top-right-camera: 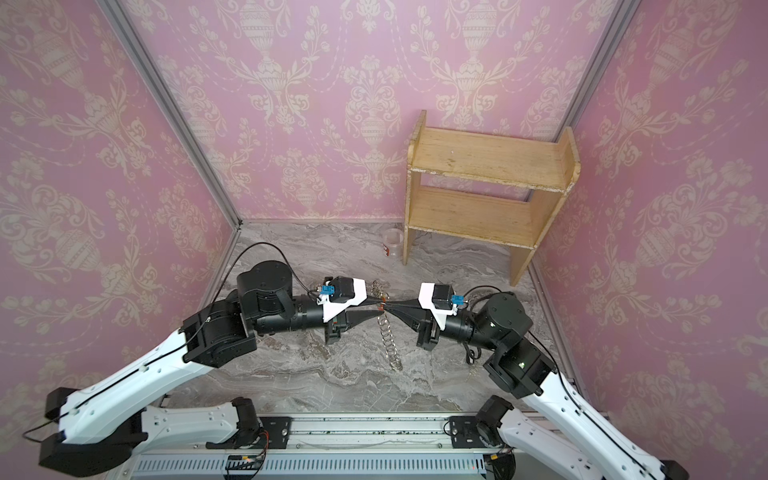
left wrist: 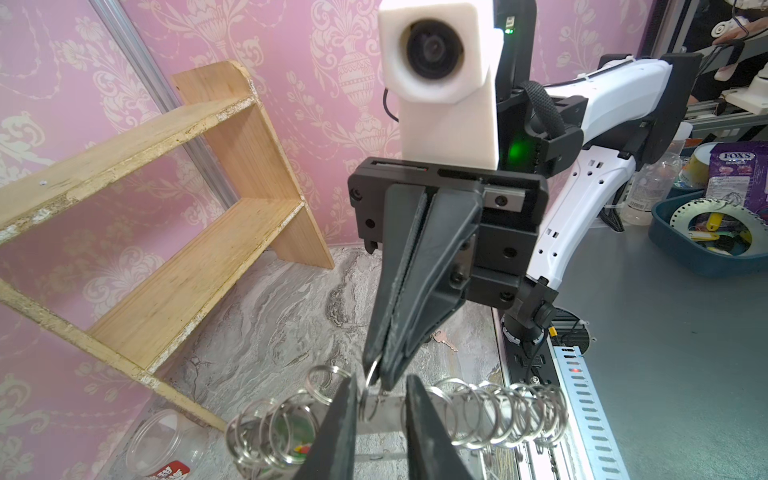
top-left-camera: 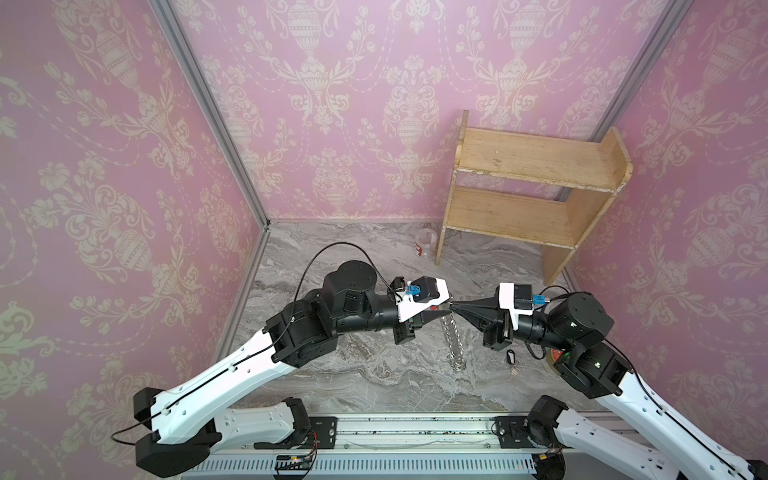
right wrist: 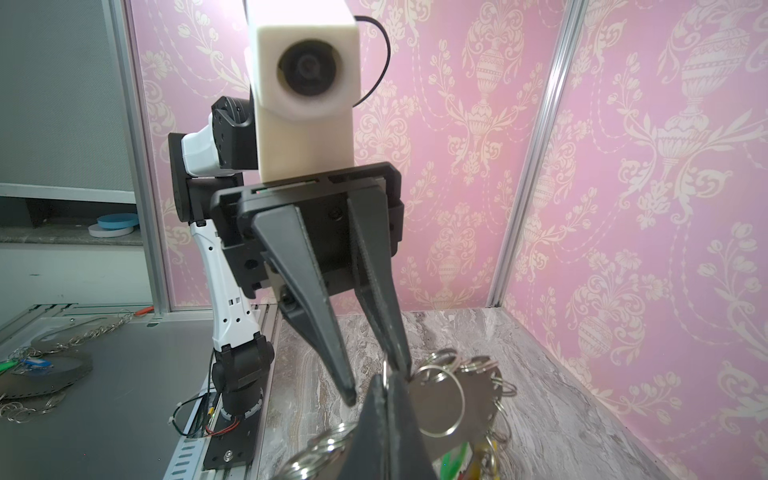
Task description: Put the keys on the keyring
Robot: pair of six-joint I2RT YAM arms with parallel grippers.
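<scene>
Presently: right gripper [left wrist: 377,375] pressed shut on a ring of the keyring [top-left-camera: 451,337], held aloft over the mid tabletop [top-left-camera: 374,374], its linked length trailing down; left gripper [right wrist: 378,384] slightly spread astride that ring; black fob key [top-left-camera: 510,356] lying near the tabletop's right edge

Bright, even light falls from above, so the marble table [top-left-camera: 374,386] carries only faint, soft-edged shadows and a darker patch beneath the wooden shelf [top-left-camera: 536,195]. In both top views the metal wall posts [top-left-camera: 216,120] look straight, slanting outward toward the top, and the whole picture looks slightly soft. In the wrist views the white camera housing [right wrist: 307,62] is washed out to near-white glare on its lit face, the keyring [left wrist: 498,411] throws small glints, and whatever sits nearest the lens is out of focus while the background stays fairly sharp.
</scene>
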